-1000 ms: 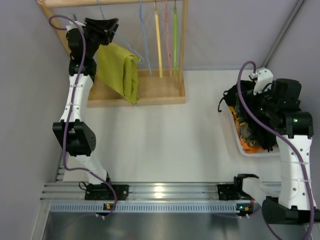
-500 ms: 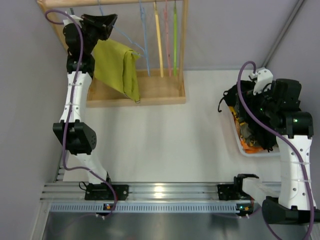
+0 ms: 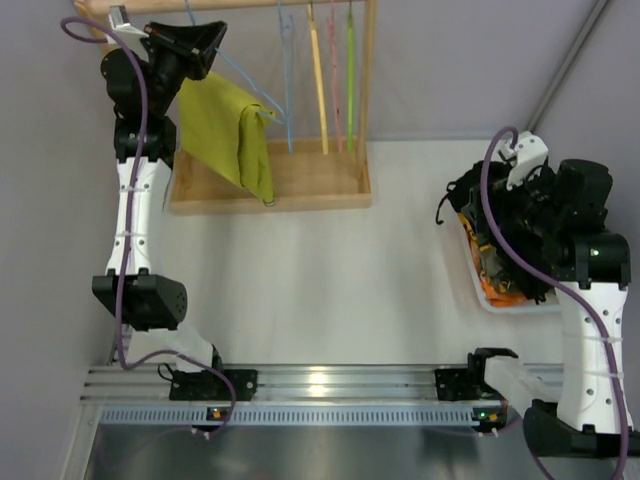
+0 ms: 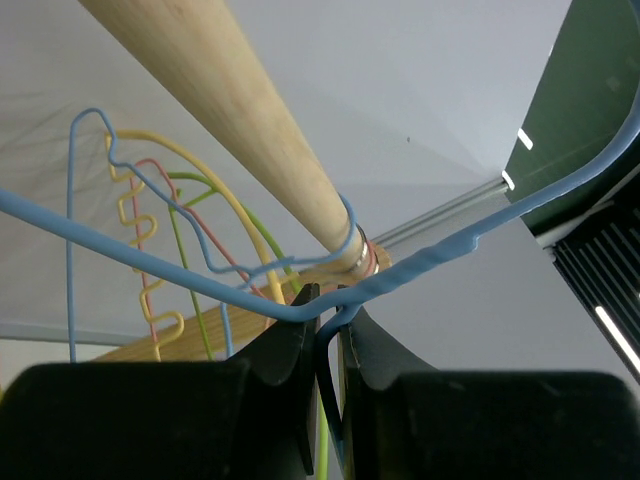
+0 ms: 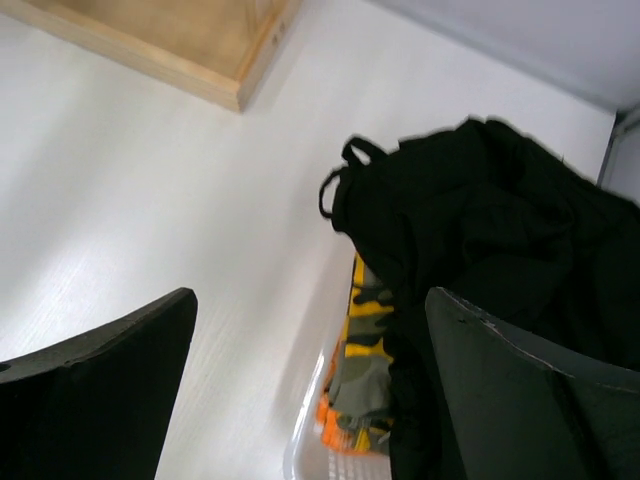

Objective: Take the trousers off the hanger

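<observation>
The mustard trousers (image 3: 228, 128) hang folded over the light-blue wire hanger (image 3: 250, 83) at the left of the wooden rack. My left gripper (image 3: 205, 40) is raised near the rack's top rail and shut on the hanger's wire neck (image 4: 330, 318); the left wrist view shows the hook off the wooden rail (image 4: 240, 120). The trousers do not show in that view. My right gripper (image 5: 310, 400) is open and empty above the white basket at the right (image 3: 478, 290).
On the rail hang another blue wire hanger (image 3: 287, 70), a yellow (image 3: 316, 80), a pink (image 3: 334, 80) and a green hanger (image 3: 350, 80). The rack's wooden base (image 3: 310, 185) lies below. The basket holds a black clothes heap (image 3: 490, 215) and a camouflage cloth (image 5: 365, 360).
My left arm has risen and shifted left toward the top rail, lifting the hanger and trousers with it. The right arm has barely moved.
</observation>
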Tool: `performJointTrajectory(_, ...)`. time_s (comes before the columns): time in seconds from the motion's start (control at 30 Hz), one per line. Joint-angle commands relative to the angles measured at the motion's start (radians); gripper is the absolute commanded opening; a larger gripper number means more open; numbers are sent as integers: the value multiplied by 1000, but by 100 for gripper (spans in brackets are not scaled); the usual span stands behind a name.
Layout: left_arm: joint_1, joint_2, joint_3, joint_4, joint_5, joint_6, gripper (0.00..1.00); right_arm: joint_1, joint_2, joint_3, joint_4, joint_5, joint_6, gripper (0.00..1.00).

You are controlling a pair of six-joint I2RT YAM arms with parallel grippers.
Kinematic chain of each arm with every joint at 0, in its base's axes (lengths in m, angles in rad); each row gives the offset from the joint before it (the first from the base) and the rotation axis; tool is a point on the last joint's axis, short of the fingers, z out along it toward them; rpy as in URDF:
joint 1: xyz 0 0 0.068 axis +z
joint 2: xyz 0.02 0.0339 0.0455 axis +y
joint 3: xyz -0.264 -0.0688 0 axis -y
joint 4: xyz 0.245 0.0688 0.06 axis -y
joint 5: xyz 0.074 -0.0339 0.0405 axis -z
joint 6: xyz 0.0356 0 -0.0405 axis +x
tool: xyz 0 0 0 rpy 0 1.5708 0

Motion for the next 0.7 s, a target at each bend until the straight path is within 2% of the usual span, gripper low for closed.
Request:
performJointTrajectory(0.0, -2, -193, -23, 169, 35, -15, 0, 5, -55, -20, 197, -143, 13, 99)
performJointTrajectory(0.07, -2, -253, -85, 169, 45, -35, 0, 5, -79, -48, 280, -218, 72, 99)
performJointTrajectory(0.17, -2, -325, -172, 164, 63, -66, 0, 8, -128, -140, 510, -305, 186, 99)
performJointTrajectory(0.2, 0, -345, -197, 162, 64, -75, 0, 11, -141, -196, 638, -319, 216, 99)
performJointTrajectory(0.3, 5, -412, -287, 161, 74, -112, 0, 27, -159, -276, 789, -341, 305, 99)
performJointTrajectory(0.33, 6, -430, -315, 162, 75, -123, 0, 68, -156, -285, 847, -338, 305, 99)
performJointTrajectory(0.53, 5, -541, -444, 161, 126, -144, 0, 298, -98, -333, 947, -254, 242, 99)
performJointTrajectory(0.67, 5, -606, -478, 159, 141, -92, 0, 525, -43, -373, 1057, -125, 202, 99)
